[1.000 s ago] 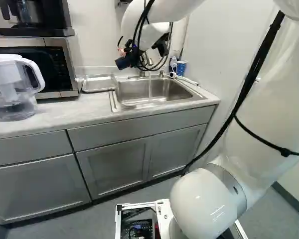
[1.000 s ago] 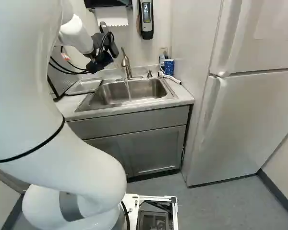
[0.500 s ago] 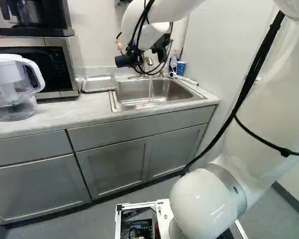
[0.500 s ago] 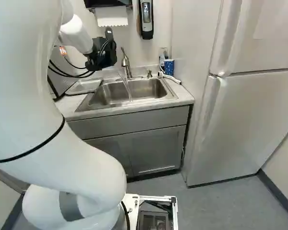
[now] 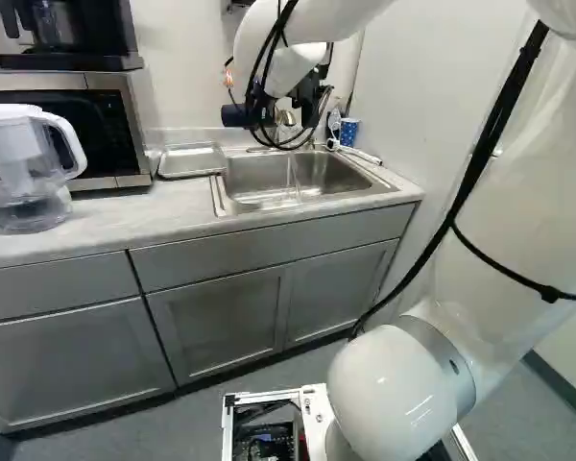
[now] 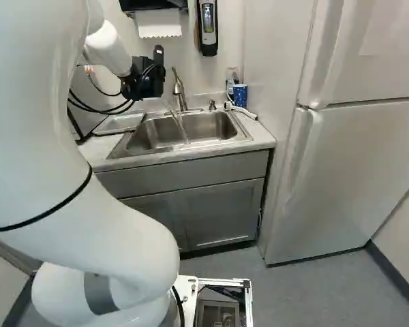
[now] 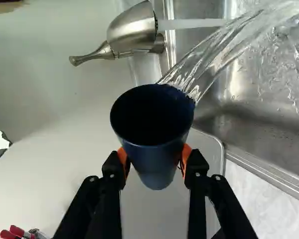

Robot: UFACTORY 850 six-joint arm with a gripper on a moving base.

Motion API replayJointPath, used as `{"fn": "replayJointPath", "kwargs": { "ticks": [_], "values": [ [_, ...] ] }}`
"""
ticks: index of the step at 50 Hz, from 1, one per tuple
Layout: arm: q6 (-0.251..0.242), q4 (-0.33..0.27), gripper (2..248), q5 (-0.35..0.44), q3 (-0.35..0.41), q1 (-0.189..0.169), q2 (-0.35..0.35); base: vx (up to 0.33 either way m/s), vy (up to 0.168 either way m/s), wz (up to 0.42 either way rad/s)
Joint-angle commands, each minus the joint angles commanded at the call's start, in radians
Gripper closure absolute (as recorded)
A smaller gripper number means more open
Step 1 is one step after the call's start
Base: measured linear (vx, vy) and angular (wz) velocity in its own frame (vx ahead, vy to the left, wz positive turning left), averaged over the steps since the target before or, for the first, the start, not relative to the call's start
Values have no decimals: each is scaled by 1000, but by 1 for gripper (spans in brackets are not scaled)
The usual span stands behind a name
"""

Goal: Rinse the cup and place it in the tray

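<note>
In the left base view, the pitcher [image 5: 21, 163] at nine o'clock is cut off and partly hides the microwave [image 5: 125, 106]; tray [image 5: 192, 161] at ten; gripper [image 6: 148, 82] at twelve, mostly lost behind cables [image 5: 267, 58], clamped on the blue cup [image 7: 153, 134] by the tap [image 7: 134, 27]; patterned cup [image 5: 349, 133] at one.

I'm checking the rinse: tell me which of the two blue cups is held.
The plain dark blue cup, clamped in the pincer with water at its rim. The other cup, light-patterned, stands beyond the sink.
</note>
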Motion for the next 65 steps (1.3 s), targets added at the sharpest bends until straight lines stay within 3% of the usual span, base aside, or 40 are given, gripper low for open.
{"fn": "replayJointPath", "kwargs": {
  "ticks": [19,34,65],
  "values": [
    [6,0,130,0,0,0,0,0,0,0],
    [138,0,130,0,0,0,0,0,0,0],
    [138,0,130,0,0,0,0,0,0,0]
  ]
}}
